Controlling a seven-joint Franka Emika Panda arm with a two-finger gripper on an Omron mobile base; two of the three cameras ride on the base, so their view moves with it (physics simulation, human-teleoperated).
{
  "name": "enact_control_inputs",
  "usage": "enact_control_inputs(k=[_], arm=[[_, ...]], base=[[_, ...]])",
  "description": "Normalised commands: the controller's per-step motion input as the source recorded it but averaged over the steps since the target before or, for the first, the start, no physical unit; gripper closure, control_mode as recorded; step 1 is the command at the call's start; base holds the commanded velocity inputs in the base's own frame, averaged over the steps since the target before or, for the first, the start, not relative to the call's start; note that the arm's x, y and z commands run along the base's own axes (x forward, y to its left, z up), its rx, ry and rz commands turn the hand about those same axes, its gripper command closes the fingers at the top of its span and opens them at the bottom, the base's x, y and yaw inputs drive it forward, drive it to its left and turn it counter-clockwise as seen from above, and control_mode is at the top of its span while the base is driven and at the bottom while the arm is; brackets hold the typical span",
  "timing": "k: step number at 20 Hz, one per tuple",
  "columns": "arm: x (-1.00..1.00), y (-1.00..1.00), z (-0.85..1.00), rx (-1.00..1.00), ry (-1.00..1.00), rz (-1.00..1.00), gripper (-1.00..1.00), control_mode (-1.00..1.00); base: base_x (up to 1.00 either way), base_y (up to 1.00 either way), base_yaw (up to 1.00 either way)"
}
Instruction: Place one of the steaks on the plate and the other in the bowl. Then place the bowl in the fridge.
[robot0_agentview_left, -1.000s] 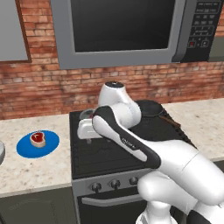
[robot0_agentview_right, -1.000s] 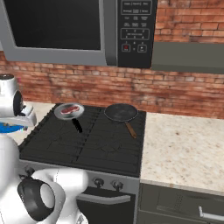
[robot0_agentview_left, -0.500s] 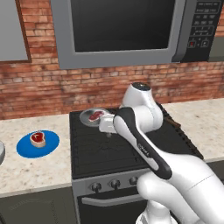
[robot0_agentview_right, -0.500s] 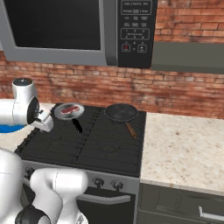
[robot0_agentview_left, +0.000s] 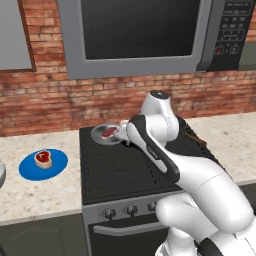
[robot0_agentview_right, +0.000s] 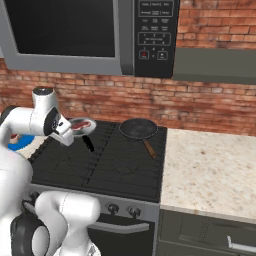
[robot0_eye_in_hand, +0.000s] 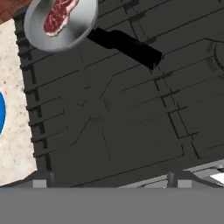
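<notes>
One steak is seen lying on the blue plate on the counter left of the stove — the other rests in a grey pan at the stove's back left. The jaws are held wide open above the stovetop, gripping nothing.

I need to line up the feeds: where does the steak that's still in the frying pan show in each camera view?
Left base view: the steak lies in the grey frying pan at the stove's back left, just left of the arm.
Right base view: the steak shows left of centre, partly behind the arm's wrist.
Hand view: the steak is at the top left.
Shared landmark: the frying pan's black handle.
</notes>
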Motion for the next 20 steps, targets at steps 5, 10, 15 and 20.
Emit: enact_control_inputs(k=[5, 10, 15, 20], arm=[[0.7, 0.0, 0.0, -0.04, 0.05, -0.09, -1.0, -1.0], [0.41, 0.0, -0.06, -0.03, 0.01, -0.05, -1.0, -1.0], [0.18, 0.0, -0.17, 0.0, 0.0, -0.03, -1.0, -1.0], [0.24, 0.0, -0.25, 0.0, 0.0, -0.03, -1.0, -1.0]], base=[[0.0, 0.0, 0.0], [0.0, 0.0, 0.0], [0.0, 0.0, 0.0], [0.0, 0.0, 0.0]])
